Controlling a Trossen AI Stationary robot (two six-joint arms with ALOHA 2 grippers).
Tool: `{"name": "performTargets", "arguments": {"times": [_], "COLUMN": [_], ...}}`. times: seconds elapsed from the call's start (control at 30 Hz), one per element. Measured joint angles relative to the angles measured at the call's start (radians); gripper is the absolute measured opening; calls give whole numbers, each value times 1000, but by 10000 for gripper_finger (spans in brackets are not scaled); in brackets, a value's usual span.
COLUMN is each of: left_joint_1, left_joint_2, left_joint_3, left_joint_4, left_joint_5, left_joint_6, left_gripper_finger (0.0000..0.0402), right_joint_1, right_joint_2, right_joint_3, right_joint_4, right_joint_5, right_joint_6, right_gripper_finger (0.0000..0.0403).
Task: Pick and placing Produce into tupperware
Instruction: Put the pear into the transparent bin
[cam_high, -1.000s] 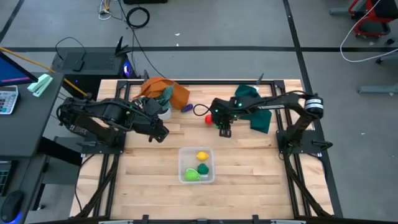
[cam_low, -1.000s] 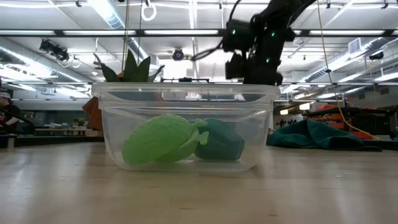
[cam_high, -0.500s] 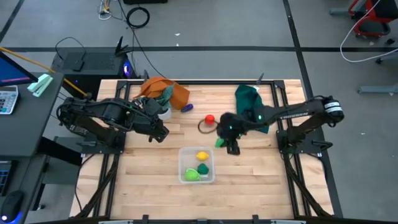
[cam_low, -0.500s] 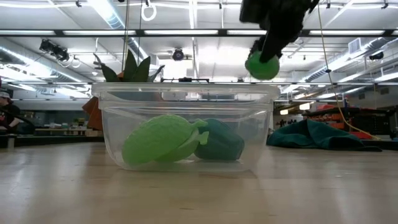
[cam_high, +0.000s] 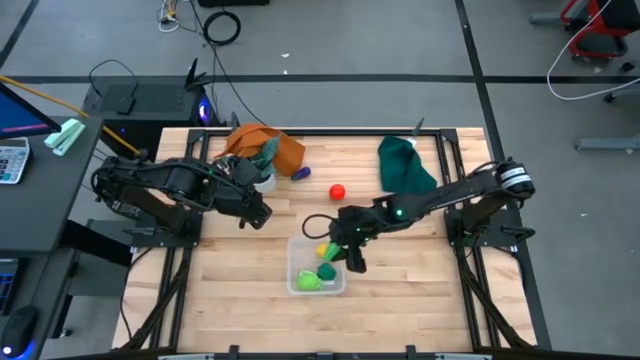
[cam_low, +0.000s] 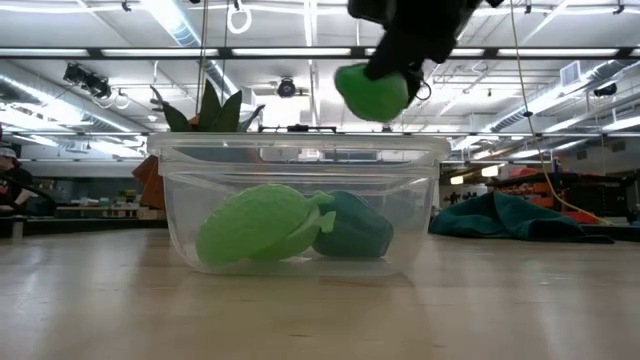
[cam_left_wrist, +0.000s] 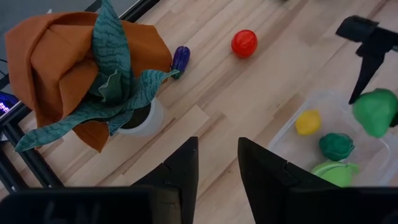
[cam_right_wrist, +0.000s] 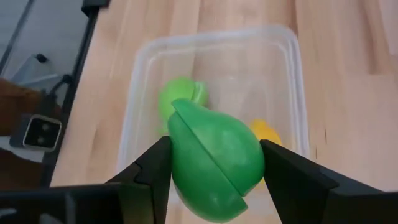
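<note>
My right gripper (cam_high: 347, 252) is shut on a green toy produce piece (cam_right_wrist: 214, 158) and hovers over the clear tupperware (cam_high: 296, 262), near its far right part. In the low view the green piece (cam_low: 372, 92) is above the tupperware's rim (cam_low: 300, 150). Inside lie a yellow piece (cam_high: 325, 250), a dark green piece (cam_high: 327, 270) and a light green piece (cam_high: 308, 282). A red piece (cam_high: 338, 190) and a purple piece (cam_high: 300, 173) rest on the table beyond. My left gripper (cam_left_wrist: 217, 168) waits open at the table's left (cam_high: 255, 212). My right gripper pinches the green piece at its two opposite sides (cam_right_wrist: 177, 163) between both fingers, one finger (cam_right_wrist: 149, 171) on each side. The fingers come from above, slanting down. The piece is lifted clear and hangs in the air above the tupperware's opening.
A small white pot with a plant (cam_high: 262, 180) and an orange cloth (cam_high: 262, 142) stand at the far left. A dark green cloth (cam_high: 405, 165) lies at the far right. Bare wood lies left, right and near of the tupperware.
My right gripper has moved from beside the red piece toward the table's near edge and to the left, and now stands over the tupperware. The green piece has travelled with it, held clear of the table. The left arm has kept still.
</note>
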Motion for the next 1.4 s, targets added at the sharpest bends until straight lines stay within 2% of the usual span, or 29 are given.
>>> {"name": "performTargets", "arguments": {"times": [0.27,0.43,0.9,1.4], "left_joint_1": [0,0,-52,-61], "left_joint_2": [0,0,-1,-23], "left_joint_3": [0,0,0,0], "left_joint_4": [0,-7,-32,-33], "left_joint_5": [6,26,39,37], "left_joint_6": [0,3,6,19], "left_gripper_finger": [117,117,113,111], "right_joint_1": [-11,-19,-20,-42], "right_joint_2": [123,216,357,432], "right_joint_3": [184,284,354,359], "right_joint_4": [8,-98,-103,-90], "right_joint_5": [-3,-4,-5,-6], "right_joint_6": [-80,-130,-141,-136], "right_gripper_finger": [178,178,178,178]}}
